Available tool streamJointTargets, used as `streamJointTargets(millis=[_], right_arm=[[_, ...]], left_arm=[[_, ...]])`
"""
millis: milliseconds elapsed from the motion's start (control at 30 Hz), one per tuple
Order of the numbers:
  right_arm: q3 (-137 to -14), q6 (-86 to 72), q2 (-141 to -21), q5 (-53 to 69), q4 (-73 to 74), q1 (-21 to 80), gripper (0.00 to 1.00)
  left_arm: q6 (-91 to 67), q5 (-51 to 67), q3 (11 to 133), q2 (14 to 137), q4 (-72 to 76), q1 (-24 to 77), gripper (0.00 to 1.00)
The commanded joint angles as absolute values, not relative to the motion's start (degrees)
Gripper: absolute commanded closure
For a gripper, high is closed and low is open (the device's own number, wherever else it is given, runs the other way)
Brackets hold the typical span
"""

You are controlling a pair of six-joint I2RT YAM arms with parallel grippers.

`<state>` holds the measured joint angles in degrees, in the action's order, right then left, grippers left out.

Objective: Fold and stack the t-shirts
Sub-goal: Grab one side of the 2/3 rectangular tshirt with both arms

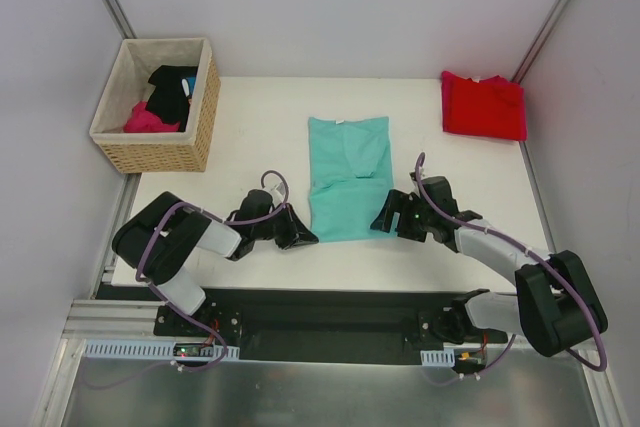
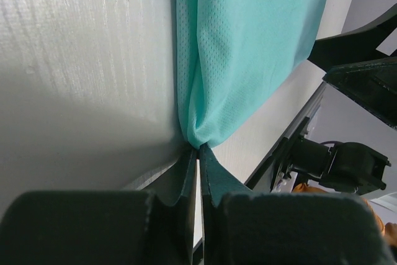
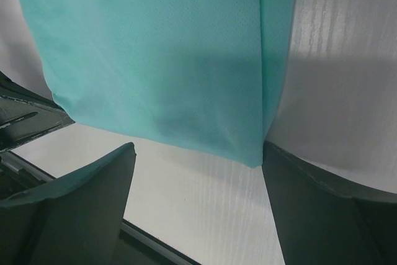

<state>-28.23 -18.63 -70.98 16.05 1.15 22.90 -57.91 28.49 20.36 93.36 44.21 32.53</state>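
The teal t-shirt (image 1: 346, 172) lies folded into a long strip at the middle of the table. My left gripper (image 1: 303, 237) is shut on its near left corner; the left wrist view shows the cloth (image 2: 248, 41) bunched at the fingertips (image 2: 198, 150). My right gripper (image 1: 383, 222) is open at the near right corner; in the right wrist view that corner (image 3: 248, 153) lies between the spread fingers (image 3: 93, 184), close beside the right one. The red t-shirt (image 1: 484, 104) lies folded at the far right corner.
A wicker basket (image 1: 160, 152) at the far left holds a black garment (image 1: 172, 87) and a magenta-pink one (image 1: 145, 119). The table's near edge runs just behind both grippers. Grey walls stand on both sides.
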Motion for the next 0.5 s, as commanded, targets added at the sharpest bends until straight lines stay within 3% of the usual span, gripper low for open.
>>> streamJointTargets(millis=[0,167,200,333,467], right_arm=[[-27.33,-18.54,-69.79,17.49,0.88,22.67,0.16],[-26.89,-18.37,-70.93,17.23,0.53,22.59,0.28],[-26.81,-18.46,-71.19,17.14,0.35,22.59,0.37],[-27.16,-18.37,-72.07,17.49,0.26,22.59,0.57],[-27.77,-18.46,-73.04,17.58,0.26,22.59,0.62]], left_arm=[[-56.34,27.33,20.48,93.87,42.98,32.34,1.0],[-56.08,27.33,20.65,93.87,42.54,32.17,1.0],[-56.25,27.42,20.65,94.04,42.54,32.17,1.0],[-56.07,27.51,20.65,93.78,42.54,32.08,1.0],[-55.9,27.6,20.3,93.17,42.36,31.82,1.0]])
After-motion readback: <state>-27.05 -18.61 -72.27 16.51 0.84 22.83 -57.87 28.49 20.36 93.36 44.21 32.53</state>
